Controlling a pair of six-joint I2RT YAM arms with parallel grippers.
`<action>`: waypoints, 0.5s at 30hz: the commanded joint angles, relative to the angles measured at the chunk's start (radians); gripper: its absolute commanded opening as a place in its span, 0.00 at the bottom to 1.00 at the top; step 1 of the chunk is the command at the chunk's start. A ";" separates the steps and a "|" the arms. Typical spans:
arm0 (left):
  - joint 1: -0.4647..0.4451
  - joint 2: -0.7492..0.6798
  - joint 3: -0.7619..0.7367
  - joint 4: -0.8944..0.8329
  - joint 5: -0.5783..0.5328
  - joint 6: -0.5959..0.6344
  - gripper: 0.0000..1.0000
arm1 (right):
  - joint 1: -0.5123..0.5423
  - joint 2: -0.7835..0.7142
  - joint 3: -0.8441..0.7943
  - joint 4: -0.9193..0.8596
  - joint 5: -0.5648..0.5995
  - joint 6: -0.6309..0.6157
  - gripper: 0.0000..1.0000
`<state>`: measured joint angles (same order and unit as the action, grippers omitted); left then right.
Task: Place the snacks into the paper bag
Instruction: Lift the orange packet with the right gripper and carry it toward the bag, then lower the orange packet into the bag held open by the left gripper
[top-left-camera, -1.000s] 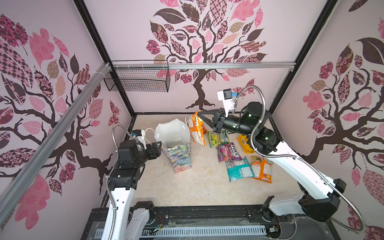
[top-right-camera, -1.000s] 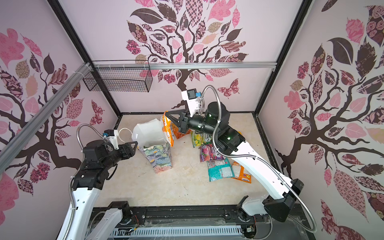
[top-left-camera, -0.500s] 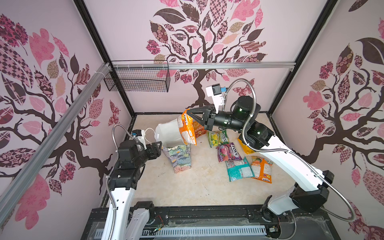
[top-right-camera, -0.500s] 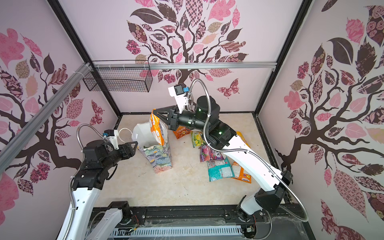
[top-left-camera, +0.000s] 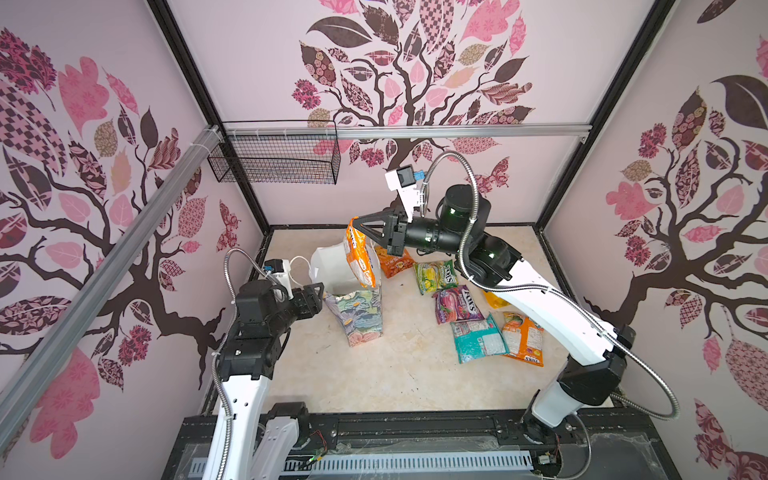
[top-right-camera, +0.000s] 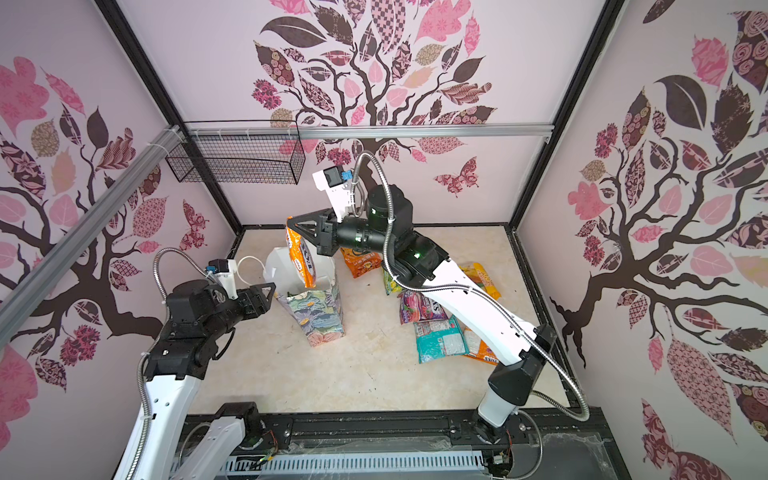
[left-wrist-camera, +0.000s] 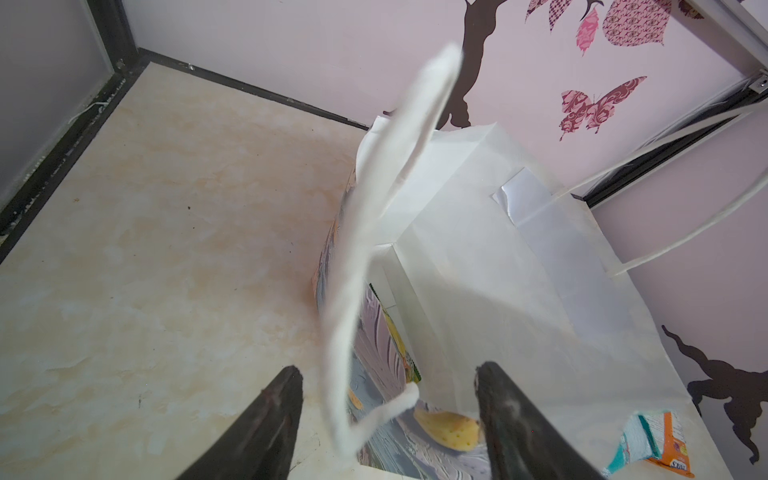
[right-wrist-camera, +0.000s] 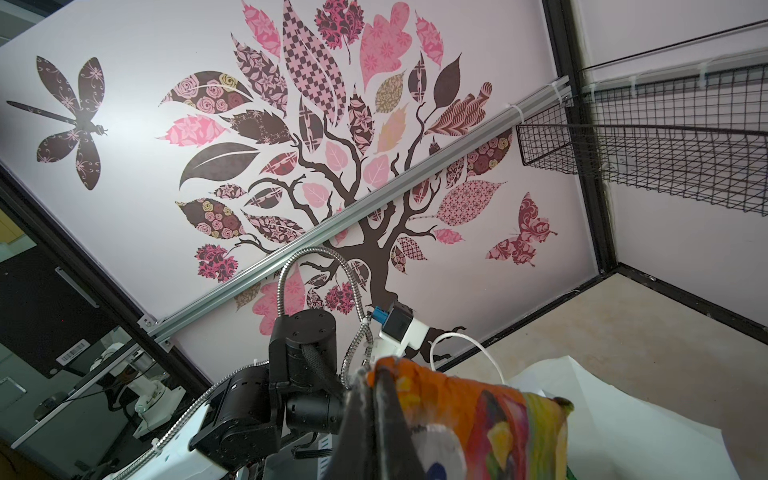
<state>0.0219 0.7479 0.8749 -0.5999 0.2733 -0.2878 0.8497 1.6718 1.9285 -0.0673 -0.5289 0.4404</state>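
Fingers of the left gripper stand wide, straddling the near wall of the paper bag without pinching it. Inside the bag at least one packet seems to lie, though the view is partial. Above its mouth the right gripper is clamped on an orange-and-white packet, not yet released. Six more snacks wait on the tabletop.

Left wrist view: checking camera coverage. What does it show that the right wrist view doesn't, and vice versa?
Only left wrist: the open left gripper, and teal and orange packets lying beyond the paper bag. Only right wrist: the right gripper shut on an orange packet, the wire basket. Both: the bag's white inside, a cord handle, the floor.
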 joint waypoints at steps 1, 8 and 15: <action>0.006 -0.005 0.005 0.011 0.005 0.004 0.70 | 0.009 0.045 0.078 0.011 -0.006 -0.015 0.00; 0.005 -0.001 0.006 0.009 0.004 0.004 0.70 | 0.008 0.112 0.128 -0.028 0.040 -0.037 0.00; 0.006 -0.001 0.006 0.008 0.004 0.005 0.70 | 0.009 0.213 0.240 -0.115 0.039 -0.060 0.00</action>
<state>0.0219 0.7479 0.8749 -0.6003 0.2733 -0.2874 0.8505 1.8568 2.1002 -0.1761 -0.4995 0.4099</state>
